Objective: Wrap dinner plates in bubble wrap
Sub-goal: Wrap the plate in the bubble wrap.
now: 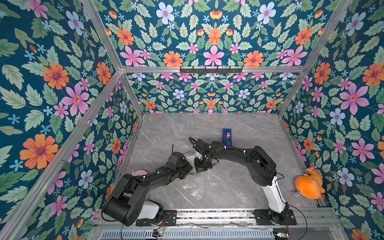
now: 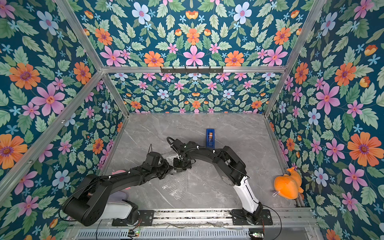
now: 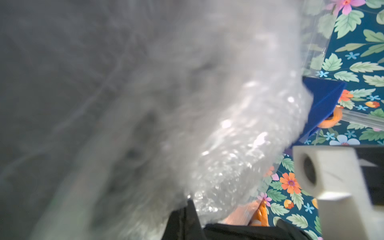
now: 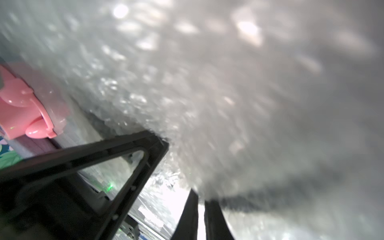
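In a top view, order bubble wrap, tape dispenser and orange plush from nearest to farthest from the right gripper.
1. The bubble wrap: at the right gripper.
2. The tape dispenser: behind it, farther back.
3. The orange plush: by the right wall.

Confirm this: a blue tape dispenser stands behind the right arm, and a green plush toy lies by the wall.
Not green: the plush toy is orange, as both top views show. The tape dispenser part holds.

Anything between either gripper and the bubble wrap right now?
Nothing visible: the left gripper and right gripper are both shut on the bubble wrap, and the sheet fills both wrist views. The plate isn't visible in any view.
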Motion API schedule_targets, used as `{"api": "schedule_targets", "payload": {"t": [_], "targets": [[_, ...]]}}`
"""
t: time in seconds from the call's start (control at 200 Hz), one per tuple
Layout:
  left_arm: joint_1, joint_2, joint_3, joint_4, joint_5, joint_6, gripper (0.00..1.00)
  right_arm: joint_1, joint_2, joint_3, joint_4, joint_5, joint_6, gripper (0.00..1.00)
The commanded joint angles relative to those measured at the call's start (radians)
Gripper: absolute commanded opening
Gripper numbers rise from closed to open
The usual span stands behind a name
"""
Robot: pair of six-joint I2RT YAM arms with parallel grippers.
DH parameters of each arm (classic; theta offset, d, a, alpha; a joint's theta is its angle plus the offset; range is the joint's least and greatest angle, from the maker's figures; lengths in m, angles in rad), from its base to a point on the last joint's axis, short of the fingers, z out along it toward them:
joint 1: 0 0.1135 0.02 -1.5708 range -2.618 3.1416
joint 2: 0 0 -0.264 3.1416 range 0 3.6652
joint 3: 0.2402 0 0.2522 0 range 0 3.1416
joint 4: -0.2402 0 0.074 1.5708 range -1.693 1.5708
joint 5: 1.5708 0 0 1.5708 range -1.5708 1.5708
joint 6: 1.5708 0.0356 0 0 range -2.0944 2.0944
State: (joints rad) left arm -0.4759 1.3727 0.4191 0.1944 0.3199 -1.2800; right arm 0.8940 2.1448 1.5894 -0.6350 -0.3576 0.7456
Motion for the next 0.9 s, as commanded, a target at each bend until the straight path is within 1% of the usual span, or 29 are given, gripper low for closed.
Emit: {"api": "schedule_targets", "payload": {"t": [0.0,0.16,0.3,0.355,0.42,0.51,0.66,0.81,0.895], "targets": [[0.002,-0.009,0.010,-0.034,-0.009,0.005,0.00,0.002,-0.008,-0.037,0.001,0.009,0.028,0.12],[-0.003,-0.048,0.040,-0.074,-0.015,0.034,0.00,0.002,-0.008,-0.039,0.008,0.013,0.038,0.12],[0.002,-0.016,0.035,-0.102,-0.031,0.062,0.00,0.001,-0.041,-0.042,0.001,0.031,0.037,0.12],[0.003,0.003,0.016,-0.084,-0.023,0.056,0.00,0.006,-0.075,-0.052,0.001,0.038,0.039,0.16],[0.005,0.021,-0.006,-0.058,-0.012,0.045,0.00,0.015,-0.133,-0.079,-0.008,0.061,0.042,0.25],[0.006,0.026,-0.021,-0.050,-0.010,0.042,0.00,0.039,-0.218,-0.143,-0.017,0.079,0.063,0.31],[0.010,0.004,-0.031,-0.057,-0.010,0.044,0.00,0.134,-0.347,-0.327,0.006,0.097,0.168,0.39],[0.009,-0.003,-0.030,-0.058,-0.007,0.045,0.00,0.238,-0.405,-0.490,0.082,0.076,0.345,0.42],[0.010,-0.006,-0.032,-0.064,-0.010,0.050,0.00,0.280,-0.424,-0.543,0.160,0.077,0.423,0.45]]}}
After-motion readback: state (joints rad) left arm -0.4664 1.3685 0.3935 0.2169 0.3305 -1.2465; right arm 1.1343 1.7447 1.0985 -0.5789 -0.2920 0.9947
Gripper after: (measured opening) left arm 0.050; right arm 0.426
